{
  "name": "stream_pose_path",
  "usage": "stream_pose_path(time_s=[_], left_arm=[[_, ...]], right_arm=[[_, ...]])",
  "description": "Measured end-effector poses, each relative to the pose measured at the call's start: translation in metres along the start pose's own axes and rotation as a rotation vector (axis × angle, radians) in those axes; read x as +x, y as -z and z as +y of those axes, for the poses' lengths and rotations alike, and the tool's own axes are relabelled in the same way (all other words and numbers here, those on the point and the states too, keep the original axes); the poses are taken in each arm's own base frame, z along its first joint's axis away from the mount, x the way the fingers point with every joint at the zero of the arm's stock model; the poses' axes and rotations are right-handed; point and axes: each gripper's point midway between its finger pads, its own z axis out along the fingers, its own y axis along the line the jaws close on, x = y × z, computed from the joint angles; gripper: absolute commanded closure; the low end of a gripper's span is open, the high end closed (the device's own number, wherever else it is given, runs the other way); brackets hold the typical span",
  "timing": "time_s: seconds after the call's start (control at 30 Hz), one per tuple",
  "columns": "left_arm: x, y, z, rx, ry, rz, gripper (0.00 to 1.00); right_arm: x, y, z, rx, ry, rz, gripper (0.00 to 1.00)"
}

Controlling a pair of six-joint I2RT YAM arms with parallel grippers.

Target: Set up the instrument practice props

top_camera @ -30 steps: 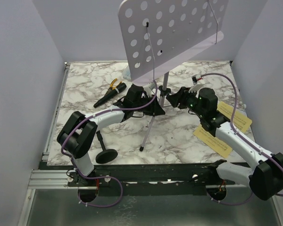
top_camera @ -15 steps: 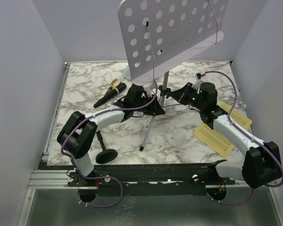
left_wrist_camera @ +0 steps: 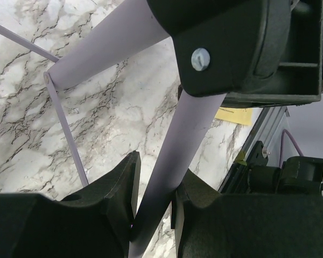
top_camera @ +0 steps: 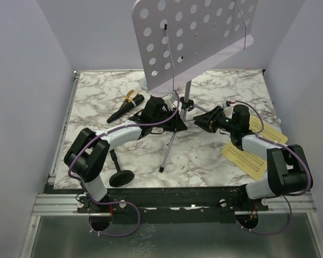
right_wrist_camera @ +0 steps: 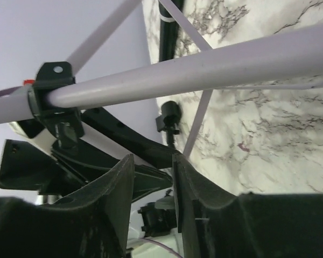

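Step in hand: getting the music stand (top_camera: 194,37) to stand on its tripod, as I read it; the hole-punched desk sits high at the back, tilted, over the middle of the worktop (top_camera: 97,102)
Left jaws: closed around one of the stand's tripod legs, with the tube running straight between them and touching both sides
Right jaws: parted a little and empty; in the right wrist view a tripod leg crosses just beyond their tips, not between them
Tripod: one thin leg (top_camera: 168,148) slants toward the near edge; the arms hide the rest, so I cannot tell whether every foot is down
Sheet pages (top_camera: 246,160): flat on the worktop at the right, beside the right arm, not yet on the desk
Microphone (top_camera: 126,109): lying at the back left, just beside the pliers (top_camera: 131,97)
Mic stand (top_camera: 120,174): lying on its side at the near left, carrying nothing
Next move: probably the right jaws take the pole or a leg brace and settle the legs; the stand looks top-heavy, so any release must be slow
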Motion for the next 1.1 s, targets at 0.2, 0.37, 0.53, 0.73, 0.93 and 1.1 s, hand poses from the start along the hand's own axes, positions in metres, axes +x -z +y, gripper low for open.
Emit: stream_pose_path(time_s=[0.2,0.37,0.53,0.73,0.93,1.1], left_arm=[[-0.001,0.001,0.001,-0.01,-0.008,-0.003,0.94],[-0.001,0.002,0.003,-0.024,-0.009,-0.004,0.94],[-0.001,0.002,0.003,-0.024,-0.01,-0.002,0.94],[-0.001,0.002,0.003,-0.025,-0.012,-0.002,0.94],[-0.001,0.002,0.003,-0.025,-0.012,-0.001,0.94],[-0.001,0.002,0.003,-0.024,-0.012,-0.002,0.94]], right_arm=[[-0.004,0.002,-0.002,0.051,0.255,0.017,0.45],[-0.011,0.023,0.022,0.048,0.674,-0.064,0.37],[-0.001,0.021,0.055,-0.024,1.116,-0.138,0.16],[0.003,0.014,0.053,-0.118,1.519,-0.187,0.18],[-0.004,0.007,0.061,-0.18,1.862,-0.254,0.32],[0.011,0.0,0.062,-0.273,2.04,-0.252,0.32]])
